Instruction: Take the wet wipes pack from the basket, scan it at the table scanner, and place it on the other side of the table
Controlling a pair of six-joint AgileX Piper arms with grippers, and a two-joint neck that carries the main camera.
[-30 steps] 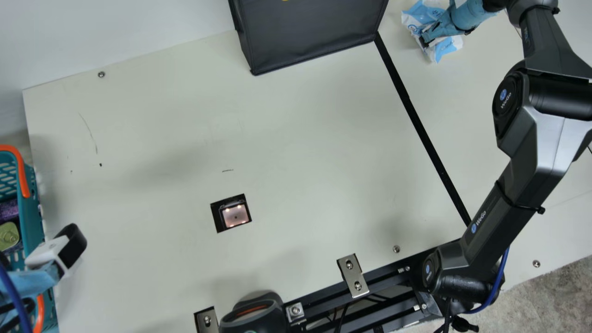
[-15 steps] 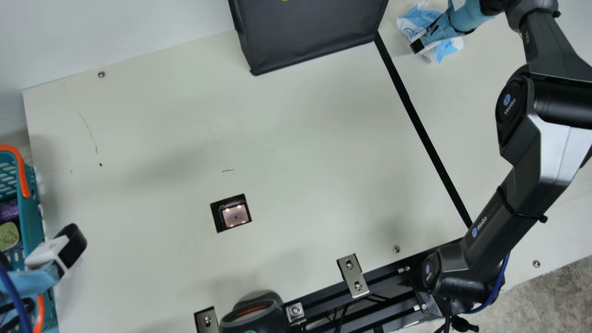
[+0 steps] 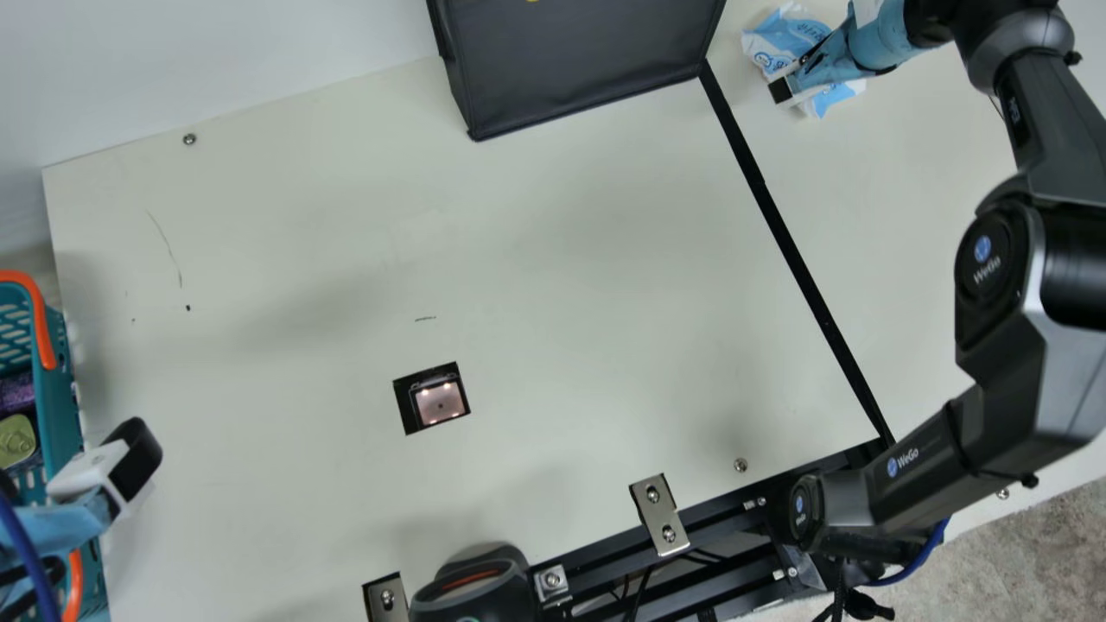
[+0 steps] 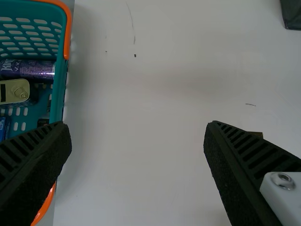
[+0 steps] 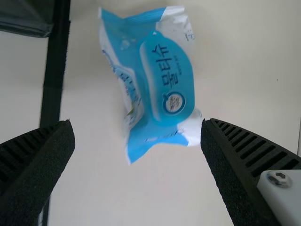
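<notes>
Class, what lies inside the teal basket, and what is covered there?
The basket holds a purple can, a green-topped container and a blue item; the left gripper hides part of its inside.

The blue-and-white wet wipes pack (image 5: 164,84) lies on the table (image 3: 553,259).

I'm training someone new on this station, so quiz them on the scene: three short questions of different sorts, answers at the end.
1. Fill in: The handles of the teal plastic basket are coloured ____.

2. Where does the blue-and-white wet wipes pack lie?
a) in the basket
b) on the cream table, across the long black strip from the square table scanner
c) on the scanner

3. True or false: The robot's right two-fingered tool is open.

Key: 1 orange; 2 b; 3 true.
</notes>
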